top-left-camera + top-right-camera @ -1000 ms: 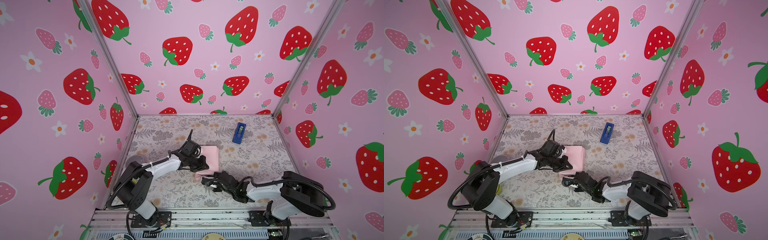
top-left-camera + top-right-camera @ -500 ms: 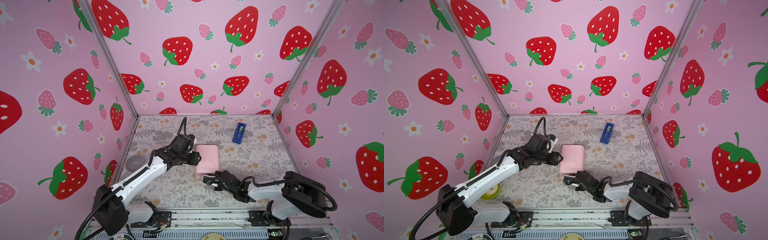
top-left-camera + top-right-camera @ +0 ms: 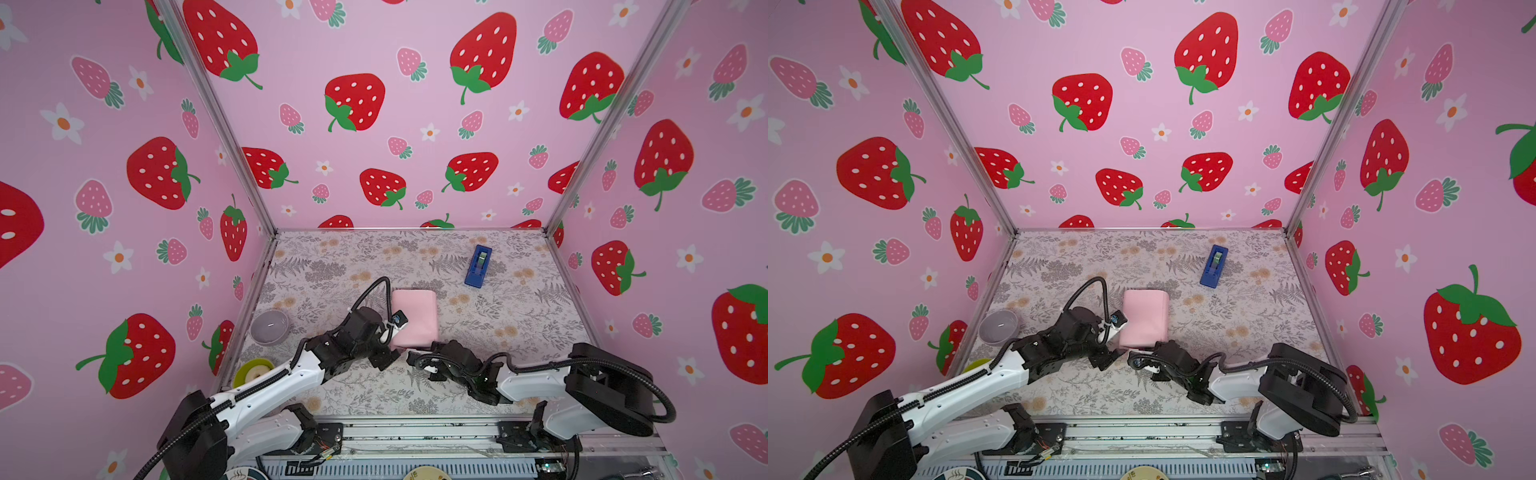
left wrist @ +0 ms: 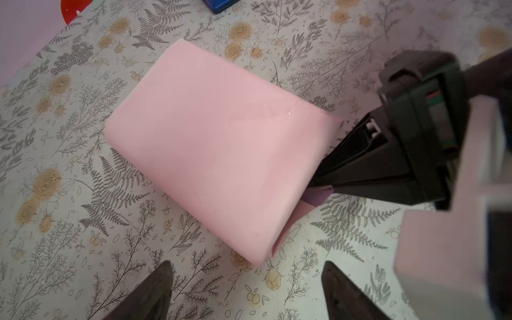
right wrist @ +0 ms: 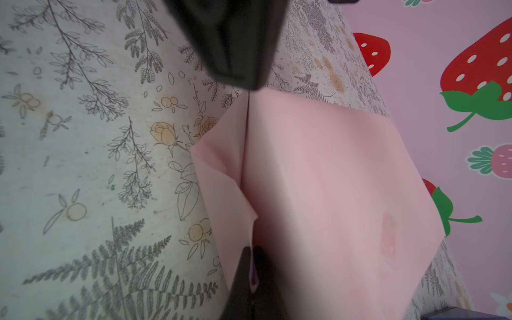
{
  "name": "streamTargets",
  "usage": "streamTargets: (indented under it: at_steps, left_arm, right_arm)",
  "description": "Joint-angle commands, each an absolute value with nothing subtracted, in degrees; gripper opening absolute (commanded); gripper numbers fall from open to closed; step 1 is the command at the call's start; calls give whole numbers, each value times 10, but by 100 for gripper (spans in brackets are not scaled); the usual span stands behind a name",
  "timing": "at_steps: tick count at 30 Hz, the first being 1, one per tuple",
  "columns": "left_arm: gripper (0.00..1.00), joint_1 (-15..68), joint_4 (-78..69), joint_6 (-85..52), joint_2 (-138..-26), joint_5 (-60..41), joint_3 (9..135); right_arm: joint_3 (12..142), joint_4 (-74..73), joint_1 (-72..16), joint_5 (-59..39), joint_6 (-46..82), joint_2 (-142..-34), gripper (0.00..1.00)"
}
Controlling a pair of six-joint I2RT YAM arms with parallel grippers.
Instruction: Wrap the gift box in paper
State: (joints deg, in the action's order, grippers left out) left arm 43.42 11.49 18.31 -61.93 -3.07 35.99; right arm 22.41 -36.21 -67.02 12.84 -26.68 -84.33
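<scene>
Counter (image 3: 519, 332) with grey fern-and-flower cover, pink strawberry walls on three sides.

The paper (image 3: 415, 318) (image 3: 1144, 318) lies near the middle of the counter, slightly toward the near edge. It forms a flattened bundle with the pale pink face outward. Its long axis runs from near to far. In the left wrist view the paper (image 4: 216, 149) looks smooth, with rounded long sides and a squarer far end. At the near end the layers gape a little and the lilac inner face shows. The gift box cannot be seen, so I cannot tell where it sits.

Right tool (image 3: 410, 358) (image 3: 1133, 360) reaches in low from the right, its tip at the bundle's near end. In the right wrist view the right tool (image 5: 252, 274) is clenched on a flap of the paper (image 5: 332, 194), with a sliver of lilac between the fingers. The left wrist view shows the same tip (image 4: 318, 180) meeting the paper's end.

Left tool (image 3: 386, 359) (image 3: 1104, 361) sits just beside the near left corner of the bundle. Its fingers are spread wide in the left wrist view (image 4: 246, 277) with only counter between them: released, gripping nothing.

Blue tape dispenser (image 3: 478, 266) (image 3: 1213, 266) stands well apart at the far right. Grey bowl (image 3: 269, 326) (image 3: 998, 326) sits by the left wall.
</scene>
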Motion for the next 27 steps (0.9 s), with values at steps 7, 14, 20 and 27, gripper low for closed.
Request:
streamTargets:
  at_steps: [7, 14, 20, 27]
  left_arm:
    - [85, 437, -23, 353, -647, -33, 319]
    - [85, 442, -56, 352, -685, -38, 312]
    - [85, 446, -77, 346, -711, -53, 308]
    - [85, 458, -88, 353, -741, -32, 314]
  right_arm:
    - [218, -388, -663, 119, -267, -838, 0]
    - [220, -389, -662, 117, -263, -842, 0]
    - [227, -385, -662, 117, -262, -848, 0]
    - [239, -376, -662, 120, -260, -850, 0]
